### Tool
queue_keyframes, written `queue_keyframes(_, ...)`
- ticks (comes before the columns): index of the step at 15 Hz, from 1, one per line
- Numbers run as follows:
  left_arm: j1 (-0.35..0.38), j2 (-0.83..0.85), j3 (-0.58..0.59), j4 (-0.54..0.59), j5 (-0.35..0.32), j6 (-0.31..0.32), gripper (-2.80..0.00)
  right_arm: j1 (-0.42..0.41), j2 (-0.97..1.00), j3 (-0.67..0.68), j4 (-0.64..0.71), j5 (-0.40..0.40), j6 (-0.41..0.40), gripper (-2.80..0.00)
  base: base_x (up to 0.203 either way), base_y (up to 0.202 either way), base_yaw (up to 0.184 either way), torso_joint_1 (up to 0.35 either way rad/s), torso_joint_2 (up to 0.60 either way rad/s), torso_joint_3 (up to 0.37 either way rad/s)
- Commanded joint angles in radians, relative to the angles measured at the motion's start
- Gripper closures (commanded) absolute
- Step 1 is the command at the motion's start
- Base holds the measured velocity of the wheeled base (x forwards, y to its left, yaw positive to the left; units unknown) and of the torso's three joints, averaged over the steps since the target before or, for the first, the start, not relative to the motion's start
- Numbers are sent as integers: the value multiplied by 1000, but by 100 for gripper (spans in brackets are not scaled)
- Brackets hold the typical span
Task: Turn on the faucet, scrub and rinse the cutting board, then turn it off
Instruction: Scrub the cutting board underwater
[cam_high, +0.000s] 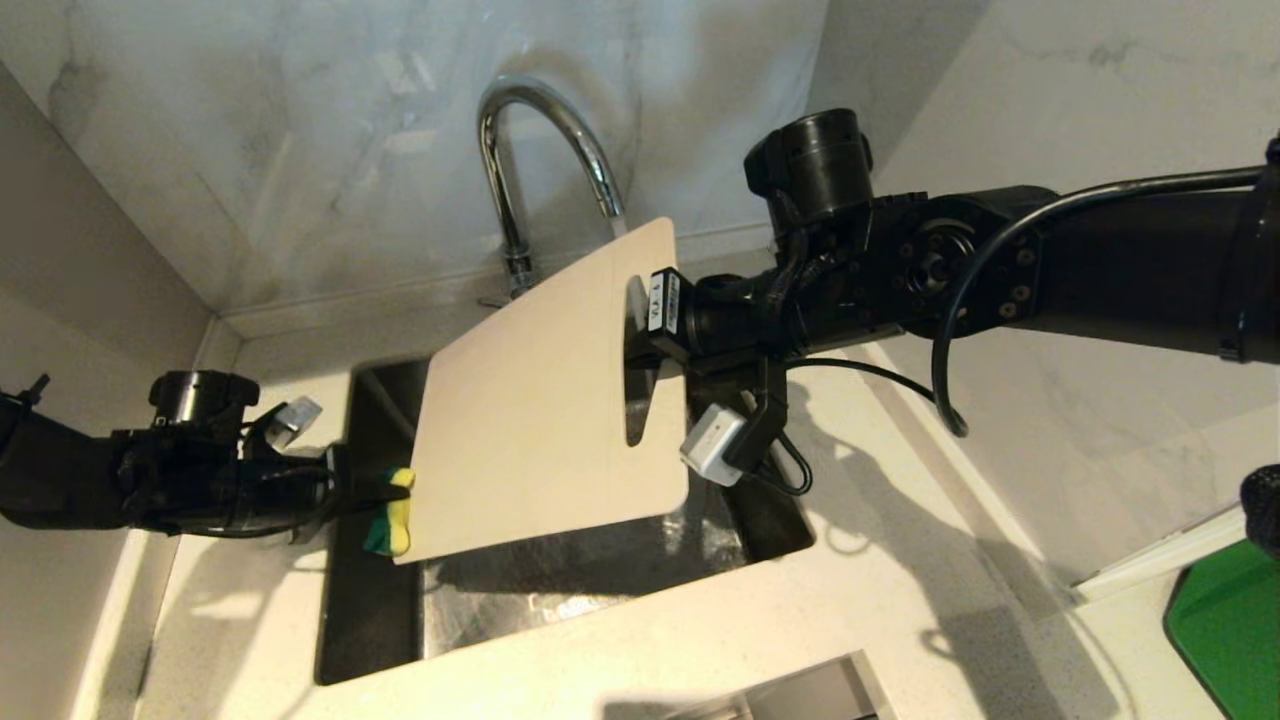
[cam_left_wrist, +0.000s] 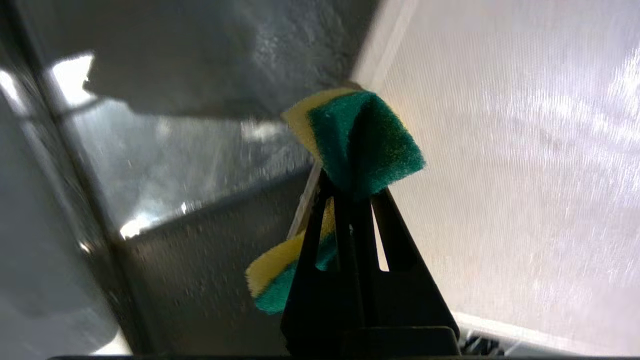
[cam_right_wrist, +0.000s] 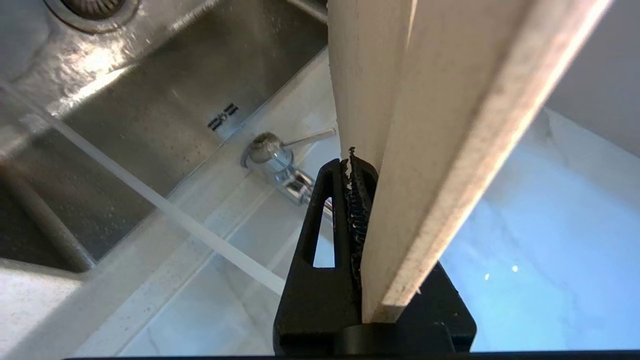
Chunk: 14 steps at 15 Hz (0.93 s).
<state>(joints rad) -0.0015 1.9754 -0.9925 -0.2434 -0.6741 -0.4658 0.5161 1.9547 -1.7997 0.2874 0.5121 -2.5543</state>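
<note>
Nearest us, the sink (cam_high: 370, 640) sits sunk into the table, close to its front edge, and the left claw (cam_high: 385, 490) hovers over the basin's left side, clenched on a yellow-and-green sponge (cam_high: 393, 512) that sits right at the lower left corner of the cutting board (cam_high: 530, 400). The board hangs tilted above the basin, gripped at its handle-slot end by the right claw (cam_high: 640, 345), clamped tight on it. Behind, at the table's back edge, stands the faucet (cam_high: 530, 170), its spout just above the board's top corner. The risk, to my eye: a hard scrub at that far corner could lever the board round in the grip, or slip it into the basin.
</note>
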Motion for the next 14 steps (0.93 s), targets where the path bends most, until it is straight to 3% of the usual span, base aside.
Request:
queue_keyframes(1, -18, -35, 79, -42, -4, 0, 0, 1, -7, 7, 1, 3, -14, 0, 0, 0, 0, 0, 0, 0)
queue_keyframes(4, -25, -71, 107, -68, -5, -7, 0, 1, -14, 30, 0, 3, -14, 0, 0, 0, 0, 0, 0, 0)
queue_keyframes(9, -19, -164, -37, -58, -3, -86, 0, 1, -49, 121, -60, 3, -14, 0, 0, 0, 0, 0, 0, 0)
queue_keyframes(14, 4, -292, -101, 1, 3, -91, 0, 1, -95, 188, -62, -2, -15, 0, 0, 0, 0, 0, 0, 0)
